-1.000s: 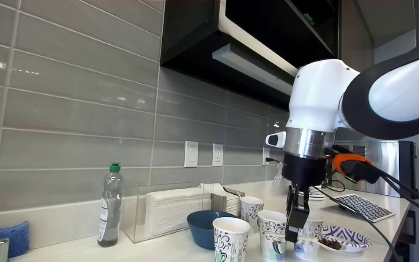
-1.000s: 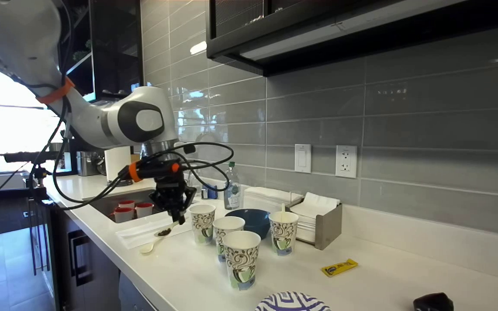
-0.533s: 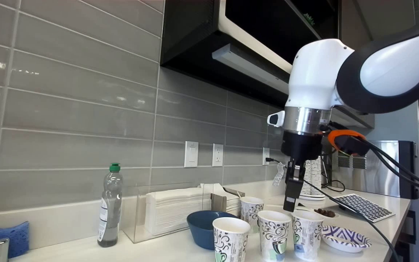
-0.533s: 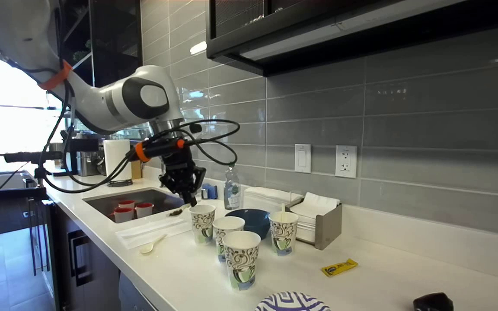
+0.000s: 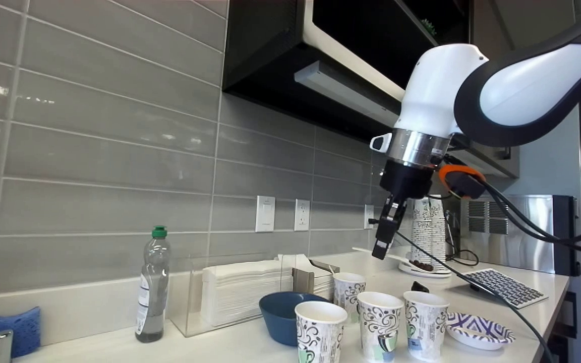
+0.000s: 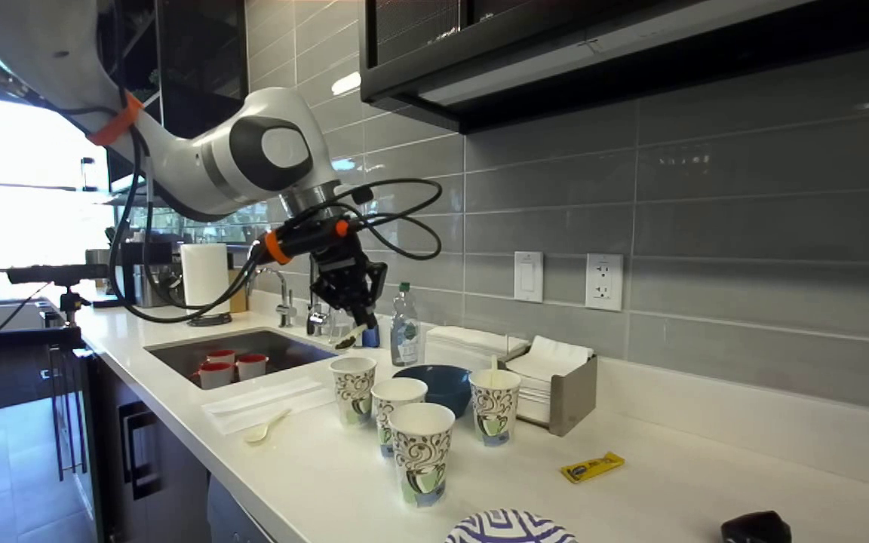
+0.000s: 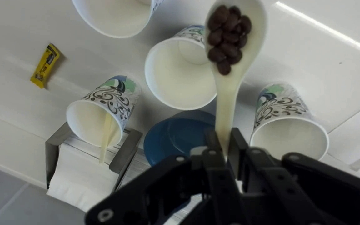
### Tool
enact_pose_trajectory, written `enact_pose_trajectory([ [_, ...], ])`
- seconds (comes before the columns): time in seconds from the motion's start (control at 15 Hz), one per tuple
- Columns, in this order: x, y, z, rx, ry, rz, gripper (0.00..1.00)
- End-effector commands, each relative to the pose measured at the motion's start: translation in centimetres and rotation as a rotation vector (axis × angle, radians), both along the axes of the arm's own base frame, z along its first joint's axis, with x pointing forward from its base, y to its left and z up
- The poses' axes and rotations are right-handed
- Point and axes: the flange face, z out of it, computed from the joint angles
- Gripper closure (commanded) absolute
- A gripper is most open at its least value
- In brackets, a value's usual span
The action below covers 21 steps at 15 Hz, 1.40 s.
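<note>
1. You have raised the end effector [image 5: 380, 250] from down beside the paper cups [image 6: 354, 392] to higher than their rims, tilting it.
2. Your spoon [image 7: 227, 87] of dark beans [image 7: 228, 36] rose with it.
3. In an exterior view, the arm [image 6: 268, 154] now uncovers the faucet [image 6: 286, 313].

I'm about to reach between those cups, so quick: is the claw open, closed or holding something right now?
Claw: closed, holding a spoon by its handle, with dark beans on it.
</note>
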Motion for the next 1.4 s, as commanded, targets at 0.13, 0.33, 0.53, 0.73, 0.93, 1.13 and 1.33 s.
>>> enact_pose_trajectory([
  [0.13, 2.5, -0.5, -0.4, 0.006, -0.064, 0.031, 0.97],
  [0.33, 3.6, -0.3, -1.4, 0.016, -0.083, 0.055, 0.97],
  [0.53, 4.0, -0.8, -2.3, 0.041, -0.131, 0.062, 0.97],
  [0.73, 4.3, -1.5, -2.9, 0.069, -0.186, 0.058, 0.97],
  [0.93, 4.5, -2.3, -3.6, 0.080, -0.214, 0.048, 0.97],
  [1.13, 4.7, -2.8, -4.4, 0.083, -0.226, 0.041, 0.97],
  [1.33, 4.7, -3.3, -5.0, 0.088, -0.253, 0.038, 0.97],
])
